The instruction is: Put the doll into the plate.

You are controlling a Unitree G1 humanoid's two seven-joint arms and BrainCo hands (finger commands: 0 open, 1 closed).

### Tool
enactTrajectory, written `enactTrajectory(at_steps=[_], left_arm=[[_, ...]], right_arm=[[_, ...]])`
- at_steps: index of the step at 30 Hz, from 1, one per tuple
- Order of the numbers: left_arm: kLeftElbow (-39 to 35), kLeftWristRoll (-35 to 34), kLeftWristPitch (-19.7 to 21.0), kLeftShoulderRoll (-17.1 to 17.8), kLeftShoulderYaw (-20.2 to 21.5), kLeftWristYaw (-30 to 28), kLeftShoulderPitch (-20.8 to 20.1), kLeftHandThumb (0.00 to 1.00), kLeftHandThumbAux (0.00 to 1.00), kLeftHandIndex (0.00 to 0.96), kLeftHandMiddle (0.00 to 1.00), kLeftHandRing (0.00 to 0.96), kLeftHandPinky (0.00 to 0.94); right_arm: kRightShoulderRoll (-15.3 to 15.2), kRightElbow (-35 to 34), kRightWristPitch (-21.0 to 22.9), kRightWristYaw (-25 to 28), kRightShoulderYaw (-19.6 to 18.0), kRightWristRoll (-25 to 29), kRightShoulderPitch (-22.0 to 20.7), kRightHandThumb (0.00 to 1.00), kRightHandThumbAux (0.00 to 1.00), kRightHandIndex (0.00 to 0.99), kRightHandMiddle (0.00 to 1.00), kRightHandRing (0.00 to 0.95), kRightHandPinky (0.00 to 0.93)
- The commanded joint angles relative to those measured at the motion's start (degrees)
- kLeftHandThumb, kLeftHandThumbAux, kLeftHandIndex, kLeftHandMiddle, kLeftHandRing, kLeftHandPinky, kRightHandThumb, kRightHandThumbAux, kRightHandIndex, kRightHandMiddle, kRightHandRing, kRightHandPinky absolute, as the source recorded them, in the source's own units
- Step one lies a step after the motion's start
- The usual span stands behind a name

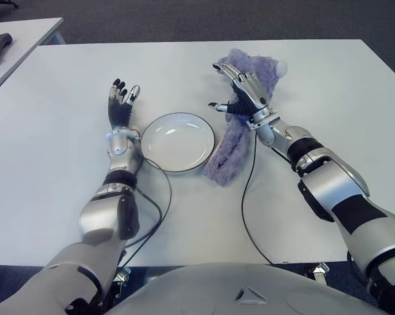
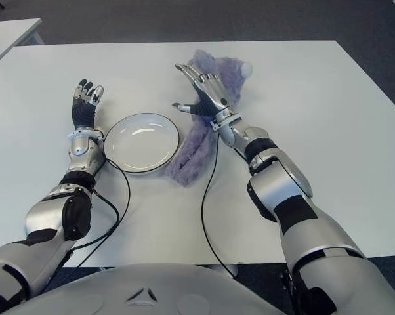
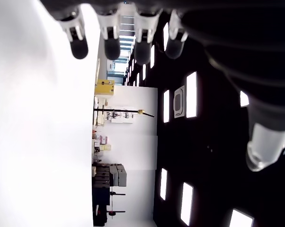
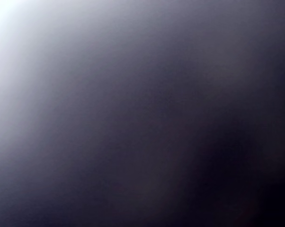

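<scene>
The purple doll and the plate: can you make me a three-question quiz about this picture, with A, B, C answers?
1. Where is the purple doll?
A. In the plate
B. On the table, on the plate's right side
C. On the floor

2. How many plates are on the table?
A. One
B. Two
C. Three

3. What is the left robot hand doing?
A. Squeezing the doll
B. Lifting the plate
C. Open, holding nothing

Answers:
1. B: the doll lies on the table along the right rim of the white plate, with the right robot hand over its upper part.
2. A: only one white plate shows, and it has nothing in it.
3. C: its fingers are stretched out on the left of the plate, with nothing between them.
</scene>
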Motion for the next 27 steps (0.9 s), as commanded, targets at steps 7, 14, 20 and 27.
enactTrajectory(at_steps=[7, 14, 20, 27], left_arm=[[8.93, -2.32, -0.19, -7.13, 1.38, -0.05, 16.88, 0.0, 0.556, 0.03, 0.095, 0.044, 0.0], [8.86, -2.65, -0.3, -7.16, 1.66, -0.37, 16.89, 0.0, 0.554, 0.029, 0.093, 0.041, 0.0], [8.83, -2.98, -0.14, -7.19, 1.94, -0.63, 16.92, 0.0, 0.553, 0.026, 0.09, 0.041, 0.0], [8.84, -3.59, 0.24, -7.15, 2.45, -1.02, 17.04, 0.0, 0.559, 0.024, 0.092, 0.043, 0.0]], right_arm=[[-1.88, 0.42, 1.56, 6.15, 1.12, -0.21, -0.98, 0.228, 0.42, 0.0, 0.0, 0.0, 0.0], [-2.08, 0.21, 0.56, 7.06, 0.99, 0.04, -0.84, 0.234, 0.412, 0.0, 0.0, 0.0, 0.0], [-2.31, -0.04, 0.01, 5.97, 1.32, -0.43, -0.74, 0.23, 0.409, 0.0, 0.0, 0.0, 0.025], [-7.01, -1.99, -2.45, 6.5, 4.49, -3.87, -0.49, 0.21, 0.416, 0.016, 0.0, 0.0, 0.038]])
